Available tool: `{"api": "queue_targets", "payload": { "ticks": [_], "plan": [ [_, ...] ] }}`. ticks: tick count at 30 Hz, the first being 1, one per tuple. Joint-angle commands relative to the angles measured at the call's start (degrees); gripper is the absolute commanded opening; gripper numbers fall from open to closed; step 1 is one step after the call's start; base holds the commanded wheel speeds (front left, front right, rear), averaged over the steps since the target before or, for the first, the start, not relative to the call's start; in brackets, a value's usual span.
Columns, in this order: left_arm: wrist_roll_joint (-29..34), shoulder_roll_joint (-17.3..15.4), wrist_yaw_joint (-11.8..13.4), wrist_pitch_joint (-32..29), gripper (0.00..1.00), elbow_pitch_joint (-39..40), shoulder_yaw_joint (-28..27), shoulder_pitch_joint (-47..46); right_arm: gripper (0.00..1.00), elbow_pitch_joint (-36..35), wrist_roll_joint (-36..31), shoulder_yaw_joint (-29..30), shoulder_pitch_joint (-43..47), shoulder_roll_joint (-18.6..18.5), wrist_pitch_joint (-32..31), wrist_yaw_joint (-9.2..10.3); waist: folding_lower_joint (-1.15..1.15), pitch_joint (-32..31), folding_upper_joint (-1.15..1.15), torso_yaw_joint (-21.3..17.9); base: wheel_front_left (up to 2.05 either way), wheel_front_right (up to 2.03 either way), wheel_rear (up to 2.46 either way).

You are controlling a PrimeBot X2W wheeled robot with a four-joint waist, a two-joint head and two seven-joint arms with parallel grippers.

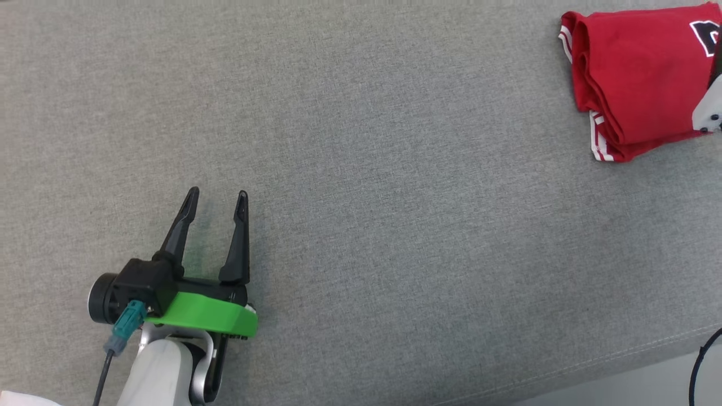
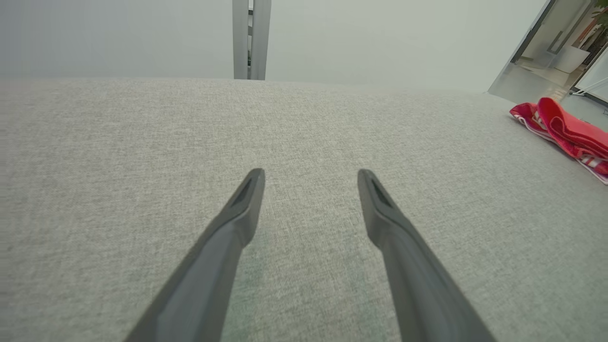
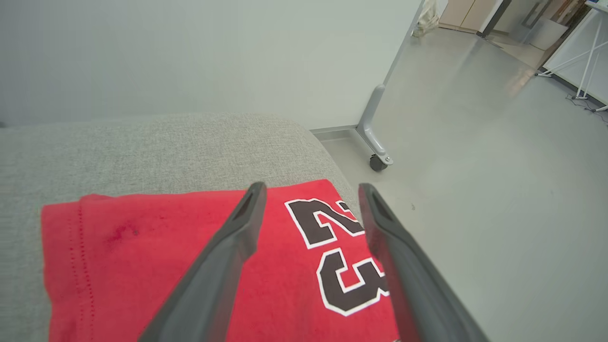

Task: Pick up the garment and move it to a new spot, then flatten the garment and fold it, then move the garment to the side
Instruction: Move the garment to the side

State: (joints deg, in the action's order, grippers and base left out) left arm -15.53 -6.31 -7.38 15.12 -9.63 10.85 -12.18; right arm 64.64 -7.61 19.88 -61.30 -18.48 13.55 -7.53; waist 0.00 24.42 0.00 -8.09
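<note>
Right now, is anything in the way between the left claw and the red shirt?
No, nothing I can see. The open left claw is at the lower left, the folded red shirt at the upper right, with grey fabric surface between them.

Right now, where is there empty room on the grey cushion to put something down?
The big bare stretch of grey cushion between the left gripper and the red garment is free, and so is the strip from the garment to the front seam. The far right corner is crowded: the right gripper hangs over the garment there.
</note>
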Motion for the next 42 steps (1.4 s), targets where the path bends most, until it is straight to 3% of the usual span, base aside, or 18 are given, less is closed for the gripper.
{"api": "queue_targets", "payload": {
  "ticks": [1, 11, 21, 33, 42],
  "plan": [
    [-0.34, 0.09, -0.18, 0.03, 1.0, -0.05, -0.49, 0.71, 1.0, -0.57, -0.73, -0.54, 0.87, 0.15, 0.63, 0.09, 0.0, -2.19, 0.0, 0.13, 0.0, 0.0, 0.0],
    [-0.84, 1.26, -0.16, 0.03, 1.0, -0.45, -4.02, 3.32, 1.0, -7.23, -1.85, -6.3, 5.42, 6.89, 1.65, 0.09, 0.0, -10.91, 0.0, 2.5, 0.0, 0.0, 0.0],
    [-1.34, 2.68, 0.14, 0.03, 1.0, -2.7, -8.26, 7.43, 1.0, -19.94, 2.4, -11.46, 20.66, 14.31, 1.68, 0.09, 0.0, -17.65, 0.0, 5.63, 0.0, 0.0, 0.0],
    [-1.31, 3.3, 0.15, 0.03, 1.0, -4.58, -9.55, 13.05, 1.0, -33.77, 13.75, -19.1, 41.6, 15.44, 1.7, 0.09, 0.0, -21.49, 0.0, 8.14, 0.0, 0.0, 0.0],
    [-2.46, 3.4, 0.81, 0.02, 1.0, -2.95, -9.63, 15.53, 1.0, -41.43, 17.72, -21.21, 50.87, 15.46, 1.71, 0.09, 0.0, -21.84, 0.0, 8.16, 0.0, 0.0, 0.0]
  ]
}}
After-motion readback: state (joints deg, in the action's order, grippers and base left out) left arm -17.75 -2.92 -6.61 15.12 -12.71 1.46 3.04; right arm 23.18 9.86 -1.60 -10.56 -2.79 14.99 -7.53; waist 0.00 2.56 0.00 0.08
